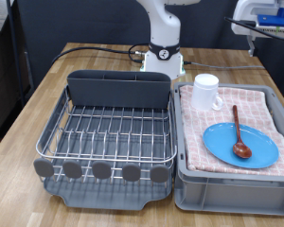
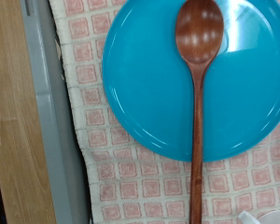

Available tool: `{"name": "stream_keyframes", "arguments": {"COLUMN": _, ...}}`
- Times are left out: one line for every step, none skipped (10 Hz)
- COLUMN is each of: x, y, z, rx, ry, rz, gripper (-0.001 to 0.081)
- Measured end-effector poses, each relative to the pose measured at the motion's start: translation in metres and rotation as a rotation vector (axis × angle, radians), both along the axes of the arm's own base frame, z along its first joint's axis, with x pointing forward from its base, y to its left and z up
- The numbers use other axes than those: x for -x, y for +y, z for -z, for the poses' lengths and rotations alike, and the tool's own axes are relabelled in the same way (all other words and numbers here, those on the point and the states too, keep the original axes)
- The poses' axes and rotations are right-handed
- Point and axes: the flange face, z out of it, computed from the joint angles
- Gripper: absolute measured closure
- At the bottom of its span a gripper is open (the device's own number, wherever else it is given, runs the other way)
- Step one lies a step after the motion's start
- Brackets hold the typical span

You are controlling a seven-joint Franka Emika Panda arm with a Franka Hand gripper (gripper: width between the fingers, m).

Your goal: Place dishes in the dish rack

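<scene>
A bright-blue plate (image 1: 256,151) lies on the pink checkered cloth in the grey crate at the exterior view's right. A reddish-brown wooden spoon (image 1: 237,128) lies with its bowl on the plate and its handle pointing toward the white mug (image 1: 206,92), which stands upside down at the crate's far corner. The dark-grey dish rack (image 1: 47,132) with its wire grid stands at the exterior view's left and holds no dishes. The wrist view looks straight down on the plate (image 2: 145,84) and the spoon (image 2: 198,56). No gripper fingers show in the wrist view.
The grey crate (image 1: 227,184) with the pink checkered cloth (image 2: 121,177) touches the rack's right side. The rack's tall cutlery compartment (image 1: 118,88) stands at its far end. The robot base (image 1: 164,52) and a black cable sit behind on the wooden table (image 1: 28,95).
</scene>
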Motion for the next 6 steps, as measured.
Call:
{"name": "stream_keyframes", "arguments": {"x": 0.005, "y": 0.003, "z": 0.011, "rx": 0.005, "ry": 0.007, "rz": 0.016, "gripper": 0.0004}}
{"name": "stream_keyframes", "arguments": {"x": 0.012, "y": 0.005, "z": 0.024, "rx": 0.013, "ry": 0.004, "rz": 0.031, "gripper": 0.0004}}
{"name": "stream_keyframes", "arguments": {"x": 0.021, "y": 0.008, "z": 0.036, "rx": 0.024, "ry": -0.009, "rz": 0.032, "gripper": 0.0004}}
{"name": "stream_keyframes", "arguments": {"x": 0.028, "y": 0.009, "z": 0.046, "rx": 0.037, "ry": -0.044, "rz": 0.008, "gripper": 0.0004}}
{"name": "stream_keyframes", "arguments": {"x": 0.035, "y": 0.009, "z": 0.054, "rx": 0.046, "ry": -0.080, "rz": -0.027, "gripper": 0.0004}}
{"name": "stream_keyframes", "arguments": {"x": 0.040, "y": 0.008, "z": 0.062, "rx": 0.052, "ry": -0.116, "rz": -0.064, "gripper": 0.0004}}
